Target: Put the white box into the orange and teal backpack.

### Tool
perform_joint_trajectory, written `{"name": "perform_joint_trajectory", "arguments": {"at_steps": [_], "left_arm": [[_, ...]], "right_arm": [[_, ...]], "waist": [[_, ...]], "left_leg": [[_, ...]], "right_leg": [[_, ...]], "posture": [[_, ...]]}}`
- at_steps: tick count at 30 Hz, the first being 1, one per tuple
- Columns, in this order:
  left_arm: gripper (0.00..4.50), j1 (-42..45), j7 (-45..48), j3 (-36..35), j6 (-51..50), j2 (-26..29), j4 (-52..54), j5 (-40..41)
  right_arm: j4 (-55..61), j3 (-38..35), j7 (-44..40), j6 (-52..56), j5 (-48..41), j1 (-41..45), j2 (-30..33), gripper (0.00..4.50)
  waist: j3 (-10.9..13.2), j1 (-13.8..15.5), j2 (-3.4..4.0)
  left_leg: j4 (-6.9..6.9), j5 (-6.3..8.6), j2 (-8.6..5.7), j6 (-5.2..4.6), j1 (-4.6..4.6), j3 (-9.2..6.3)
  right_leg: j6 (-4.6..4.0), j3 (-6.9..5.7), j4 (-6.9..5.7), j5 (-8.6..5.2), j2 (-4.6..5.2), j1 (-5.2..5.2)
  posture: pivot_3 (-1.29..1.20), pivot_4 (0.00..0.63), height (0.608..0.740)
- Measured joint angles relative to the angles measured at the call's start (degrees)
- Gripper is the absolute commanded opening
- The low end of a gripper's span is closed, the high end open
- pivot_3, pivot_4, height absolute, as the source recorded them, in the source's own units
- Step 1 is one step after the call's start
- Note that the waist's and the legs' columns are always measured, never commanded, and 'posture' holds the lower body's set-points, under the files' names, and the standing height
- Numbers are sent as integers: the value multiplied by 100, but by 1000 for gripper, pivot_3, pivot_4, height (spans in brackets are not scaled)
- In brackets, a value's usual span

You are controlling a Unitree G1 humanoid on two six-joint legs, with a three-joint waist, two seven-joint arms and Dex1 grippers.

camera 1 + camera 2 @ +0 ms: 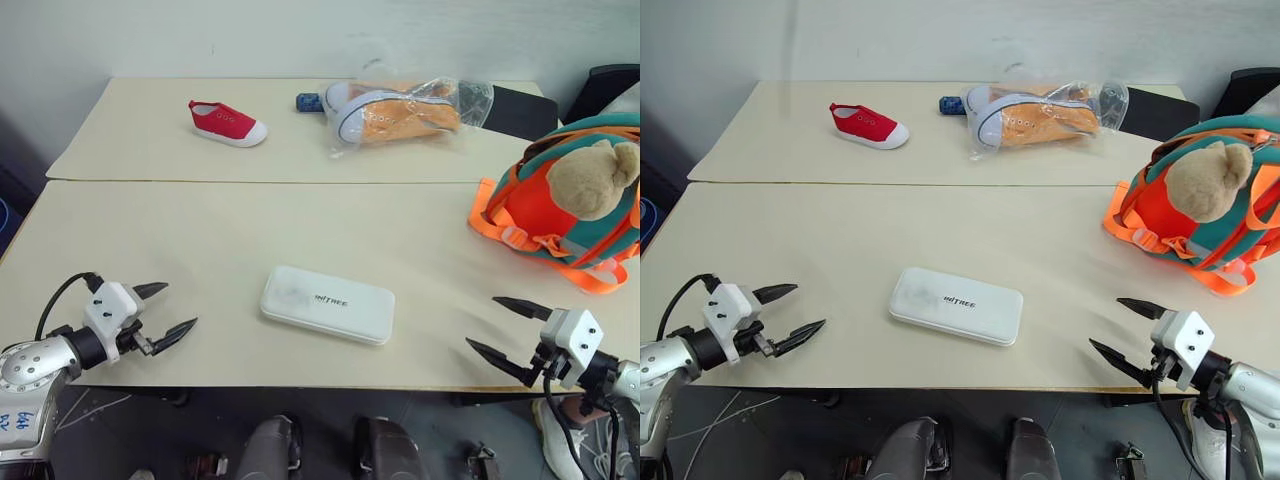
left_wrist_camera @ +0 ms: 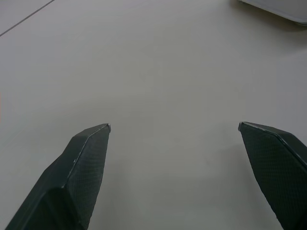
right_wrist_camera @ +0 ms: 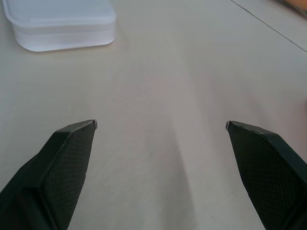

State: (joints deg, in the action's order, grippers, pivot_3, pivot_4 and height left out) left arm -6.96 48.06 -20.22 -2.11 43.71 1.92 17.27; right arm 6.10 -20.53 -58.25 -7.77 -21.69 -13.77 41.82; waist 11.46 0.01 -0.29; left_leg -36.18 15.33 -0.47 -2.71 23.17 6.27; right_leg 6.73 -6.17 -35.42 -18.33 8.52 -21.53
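The white box (image 1: 327, 304) lies flat near the table's front edge, in the middle, dark lettering on its lid; one end of the white box (image 3: 60, 24) appears in the right wrist view. The orange and teal backpack (image 1: 560, 205) stands at the right side of the table with a tan plush bear on it. My left gripper (image 1: 180, 308) hovers open at the front left, well left of the box, nothing between its fingers. My right gripper (image 1: 495, 322) is open at the front right, between box and backpack, also holding nothing.
On the far table lie a red shoe (image 1: 228, 123) and bagged white-and-orange sneakers (image 1: 405, 113), with a small blue object (image 1: 307, 102) between them. A seam (image 1: 250, 181) joins the two tabletops. A dark chair (image 1: 605, 90) stands at the back right.
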Motion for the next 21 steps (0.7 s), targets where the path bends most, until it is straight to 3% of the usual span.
{"name": "perform_joint_trajectory", "arguments": {"at_steps": [6,8,11,20,21], "left_arm": [[4500,3,23,-3,-728,65,314,196],[4315,40,79,24,-870,65,517,280],[3675,260,155,236,-1028,67,784,309],[898,1463,-174,1469,-1483,-302,865,-129],[526,1545,-174,1580,-1488,-359,808,-163]], "right_arm": [[46,0,-56,83,-26,9,14,4426],[50,0,-85,120,-54,44,14,4043],[265,98,-217,347,-210,81,35,3229],[950,950,-289,694,36,276,180,117],[935,1114,-289,651,145,328,176,0]], "waist": [[0,-2,0],[0,-2,0],[0,14,0],[-1,35,-2],[-2,22,-3]], "left_leg": [[-2,-1,0,0,0,0],[-3,-1,0,1,0,0],[-6,-2,0,2,0,-1],[-15,-3,0,1,0,6],[-14,-4,0,0,0,7]], "right_leg": [[0,0,-2,0,-1,1],[0,1,-3,0,0,1],[0,-1,-7,0,-1,2],[0,-1,-15,0,-10,2],[0,0,-15,0,-11,1]], "posture": [[0,150,740],[0,150,740],[0,150,740],[0,150,740],[0,150,740]]}}
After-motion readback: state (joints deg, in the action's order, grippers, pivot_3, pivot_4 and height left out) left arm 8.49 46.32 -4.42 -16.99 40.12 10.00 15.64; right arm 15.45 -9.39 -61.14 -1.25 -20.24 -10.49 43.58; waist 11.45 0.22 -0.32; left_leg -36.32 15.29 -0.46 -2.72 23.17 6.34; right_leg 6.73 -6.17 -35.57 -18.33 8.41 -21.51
